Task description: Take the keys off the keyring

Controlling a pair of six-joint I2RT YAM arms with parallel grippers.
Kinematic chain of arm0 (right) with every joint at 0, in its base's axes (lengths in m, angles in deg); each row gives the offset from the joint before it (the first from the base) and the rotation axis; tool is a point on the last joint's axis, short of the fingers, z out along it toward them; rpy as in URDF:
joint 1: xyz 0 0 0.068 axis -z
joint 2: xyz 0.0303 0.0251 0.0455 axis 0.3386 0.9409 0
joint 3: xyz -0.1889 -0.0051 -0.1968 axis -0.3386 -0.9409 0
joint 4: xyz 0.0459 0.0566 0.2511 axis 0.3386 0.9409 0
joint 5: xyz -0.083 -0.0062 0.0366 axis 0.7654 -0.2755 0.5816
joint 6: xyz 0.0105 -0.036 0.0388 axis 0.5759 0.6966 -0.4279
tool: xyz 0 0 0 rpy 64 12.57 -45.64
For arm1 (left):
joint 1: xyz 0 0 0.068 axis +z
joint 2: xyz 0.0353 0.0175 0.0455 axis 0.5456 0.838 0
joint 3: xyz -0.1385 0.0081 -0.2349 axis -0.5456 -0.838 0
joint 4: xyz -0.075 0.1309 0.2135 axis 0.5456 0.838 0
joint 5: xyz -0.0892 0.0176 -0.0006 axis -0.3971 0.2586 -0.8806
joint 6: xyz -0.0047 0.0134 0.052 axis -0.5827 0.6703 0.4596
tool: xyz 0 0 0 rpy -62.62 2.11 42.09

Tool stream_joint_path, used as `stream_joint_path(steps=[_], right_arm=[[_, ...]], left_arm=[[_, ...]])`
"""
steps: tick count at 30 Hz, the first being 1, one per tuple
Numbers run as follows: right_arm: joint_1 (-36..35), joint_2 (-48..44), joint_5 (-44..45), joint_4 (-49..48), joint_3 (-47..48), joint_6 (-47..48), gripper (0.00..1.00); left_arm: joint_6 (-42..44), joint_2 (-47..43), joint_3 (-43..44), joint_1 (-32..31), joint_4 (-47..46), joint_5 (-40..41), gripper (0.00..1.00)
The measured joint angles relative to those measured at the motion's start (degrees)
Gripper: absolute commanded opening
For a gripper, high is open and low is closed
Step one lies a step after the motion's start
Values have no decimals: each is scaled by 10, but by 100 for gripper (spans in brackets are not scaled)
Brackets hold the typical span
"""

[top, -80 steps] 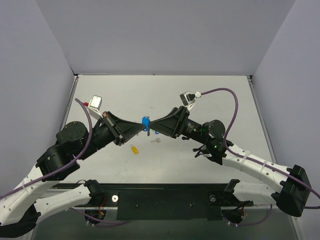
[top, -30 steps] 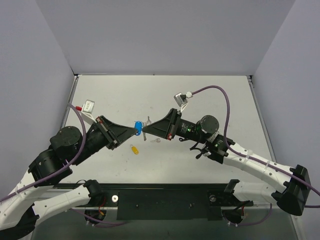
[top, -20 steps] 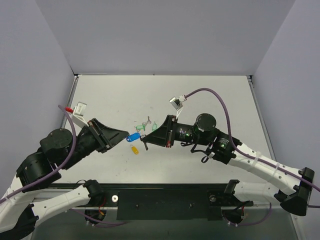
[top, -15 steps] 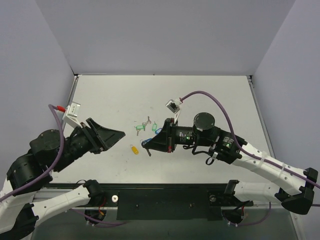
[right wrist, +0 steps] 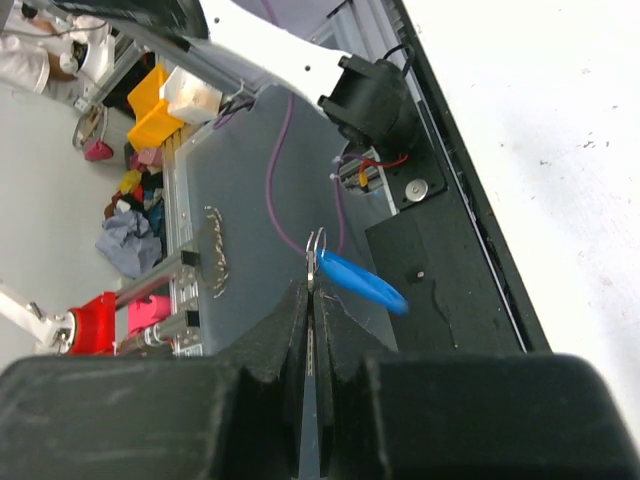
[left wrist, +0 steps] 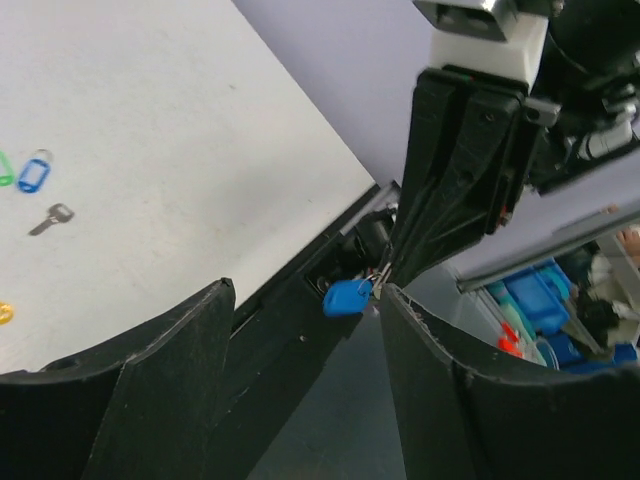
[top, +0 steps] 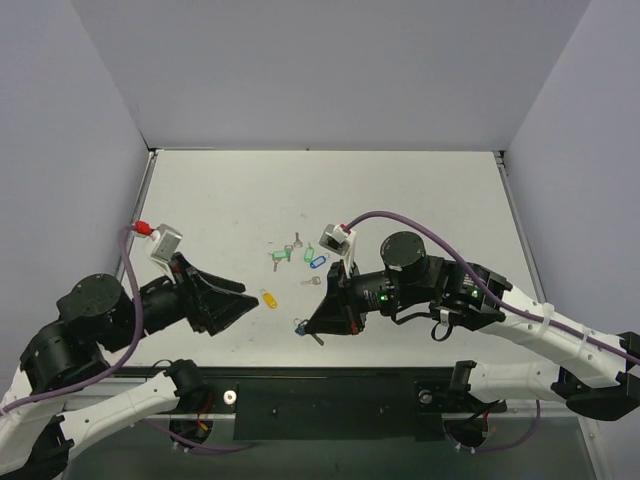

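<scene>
- right end effector (right wrist: 311,290) is pinched fully closed on the thin metal keyring (right wrist: 315,240). The deep-blue oval plastic tag (right wrist: 360,283) dangles off the ring, just past the fingertips.
- that bundle hangs high near the front edge of the pale grey worktop (top: 420,200), well forward of the other clutter.
- left end effector (left wrist: 305,330) is spread wide with nothing in it. It points at the blue tag, near it but not touching.
- yellow oval plastic tag (top: 268,298) lies flat on the worktop just off the left fingertips. A small flat silver key (top: 312,281) lies loose a bit further back.
- a key is still threaded on the held ring, beside the blue tag.
- my read of the step: left comes in for a fresh bite and strips what's left off the ring.
- to do it well, keep the right pinch on the wire itself, not the tag, so the ring can't spin.
- left should grip the key still threaded on close to the ring and pull along the wire's curve, not straight out.
- go slow, it's a fingertip-sized target against big fingers.
- I'd shift the pair further in over the worktop first, since a slip here could drop the piece off the front edge.
- leave the green-tagged bunches (top: 280,256) and the lighter blue tag (top: 318,262) alone.
</scene>
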Motion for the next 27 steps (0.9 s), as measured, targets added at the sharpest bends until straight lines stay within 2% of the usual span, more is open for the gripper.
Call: stream_joint_path(steps=[6, 14, 23, 27], right_arm=[[-9, 0, -14, 12, 8, 16, 0], [-12, 0, -20, 15, 10, 20, 0], [-13, -6, -38, -5, 28, 11, 0], [-16, -12, -42, -12, 35, 7, 0]], left_arm=[[26, 3, -95, 0, -132, -157, 69], [39, 7, -108, 0, -243, -279, 68], [50, 26, -108, 0, -255, -315, 67], [53, 25, -108, 0, -256, -305, 61]])
